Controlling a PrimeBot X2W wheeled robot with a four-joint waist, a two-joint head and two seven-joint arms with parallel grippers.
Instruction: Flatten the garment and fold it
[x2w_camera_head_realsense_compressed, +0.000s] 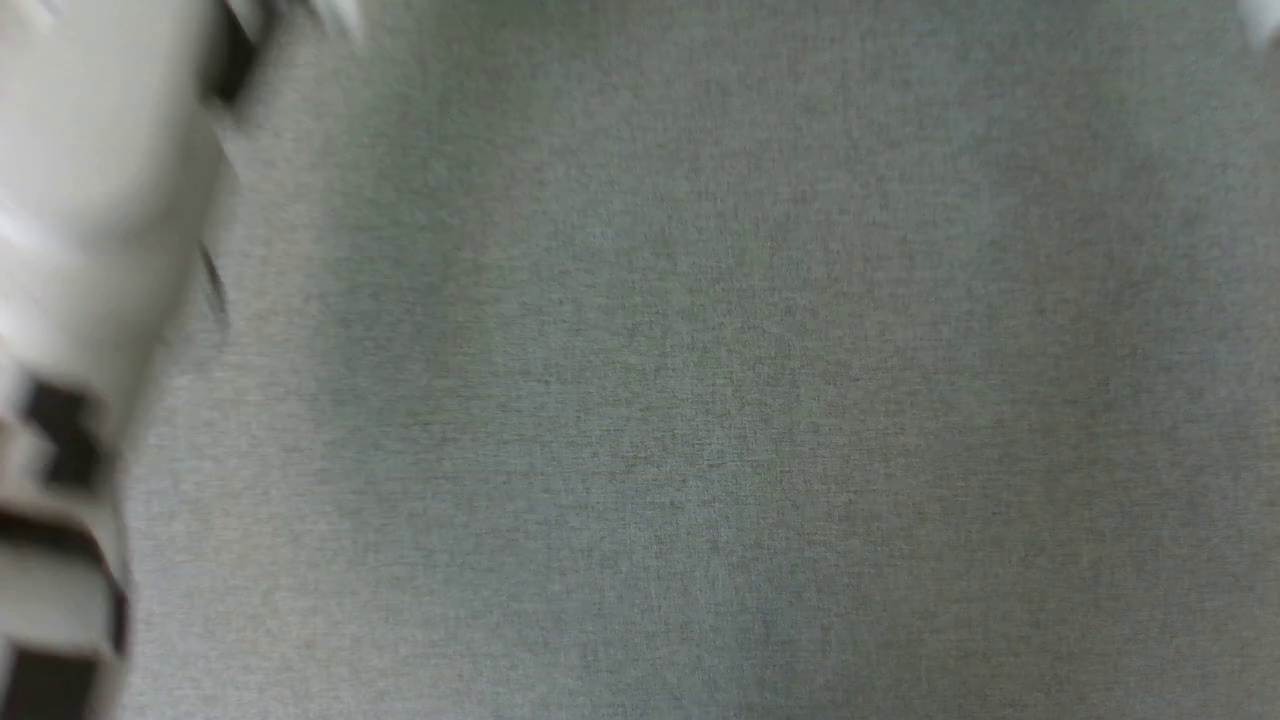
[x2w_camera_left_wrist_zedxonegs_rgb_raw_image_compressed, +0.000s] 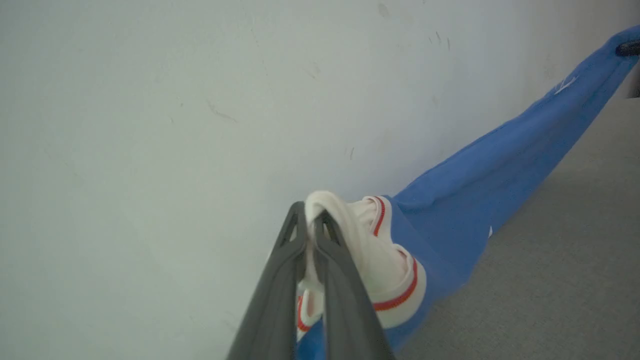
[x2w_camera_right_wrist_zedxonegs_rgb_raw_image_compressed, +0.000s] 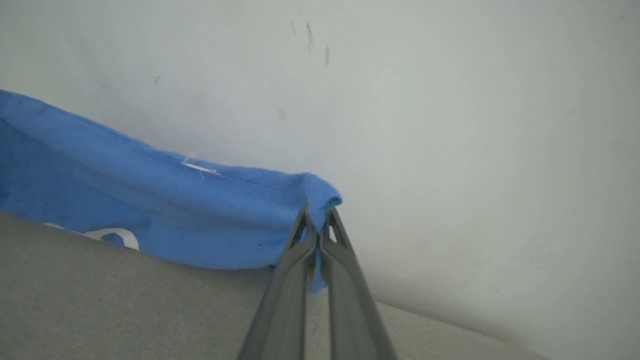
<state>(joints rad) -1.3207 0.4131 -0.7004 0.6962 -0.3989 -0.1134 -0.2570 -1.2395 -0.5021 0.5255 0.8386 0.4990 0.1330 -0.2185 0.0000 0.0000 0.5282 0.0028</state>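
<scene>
The garment (x2w_camera_left_wrist_zedxonegs_rgb_raw_image_compressed: 480, 195) is a royal-blue jersey with white, red-striped trim, held up off the grey surface and stretched between both arms. My left gripper (x2w_camera_left_wrist_zedxonegs_rgb_raw_image_compressed: 311, 212) is shut on a bunched white sleeve edge with a red stripe. In the left wrist view the blue cloth runs up to the top right, where a dark fingertip (x2w_camera_left_wrist_zedxonegs_rgb_raw_image_compressed: 627, 48) of the other arm shows. My right gripper (x2w_camera_right_wrist_zedxonegs_rgb_raw_image_compressed: 316, 216) is shut on a blue hem corner of the garment (x2w_camera_right_wrist_zedxonegs_rgb_raw_image_compressed: 165, 210), which hangs away to the left above the surface; part of a white print shows low on it.
A pale wall (x2w_camera_right_wrist_zedxonegs_rgb_raw_image_compressed: 450, 125) with faint scuff marks stands close behind both grippers. Grey fabric-covered surface (x2w_camera_head_realsense_compressed: 700, 400) spreads below, in a blurred head view. A pale forearm (x2w_camera_head_realsense_compressed: 90, 250) with dark bands shows blurred at the head view's left edge.
</scene>
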